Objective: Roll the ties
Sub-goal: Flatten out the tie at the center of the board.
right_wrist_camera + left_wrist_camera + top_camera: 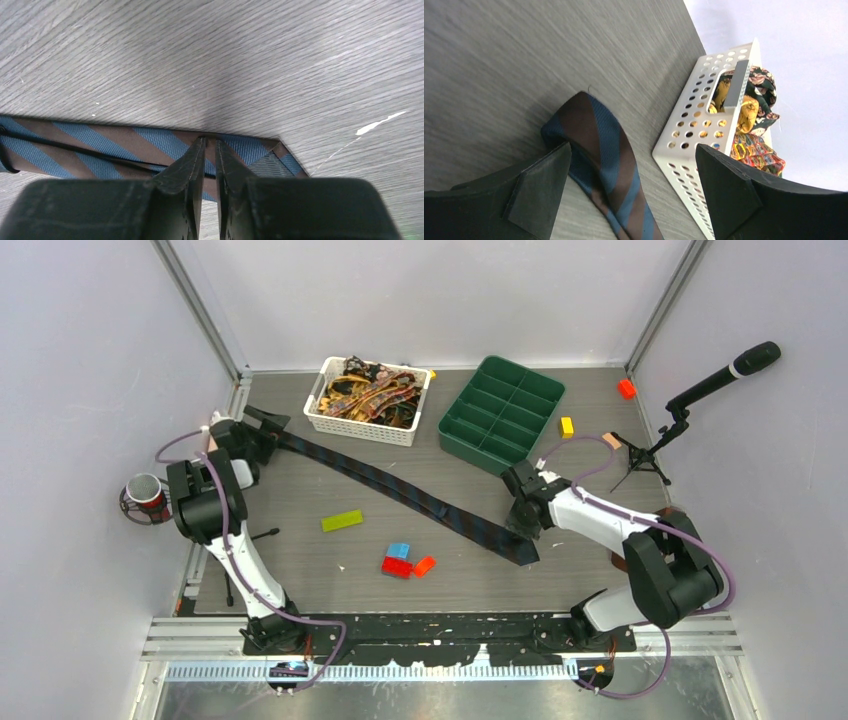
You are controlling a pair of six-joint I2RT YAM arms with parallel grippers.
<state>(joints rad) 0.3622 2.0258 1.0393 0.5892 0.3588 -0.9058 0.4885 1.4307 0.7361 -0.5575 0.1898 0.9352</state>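
Observation:
A dark navy tie (400, 490) with brown stripes lies stretched diagonally across the table. Its narrow end (599, 145) rests flat on the table between the wide-apart fingers of my open left gripper (262, 430) (633, 150), which does not hold it. Its wide pointed end (100, 145) lies under the tips of my right gripper (522, 525) (210, 140). Those jaws stand a narrow slit apart and nothing shows pinched between them. More patterned ties (370, 390) (754, 125) are piled in a white basket.
The white perforated basket (360, 428) (689, 135) sits just right of my left gripper. A green divided tray (500, 412) stands beside it. Loose bricks lie around: lime (342, 521), blue (398, 551), red (397, 567), yellow (567, 426). A mug (147, 496) is far left and a microphone stand (700, 395) far right.

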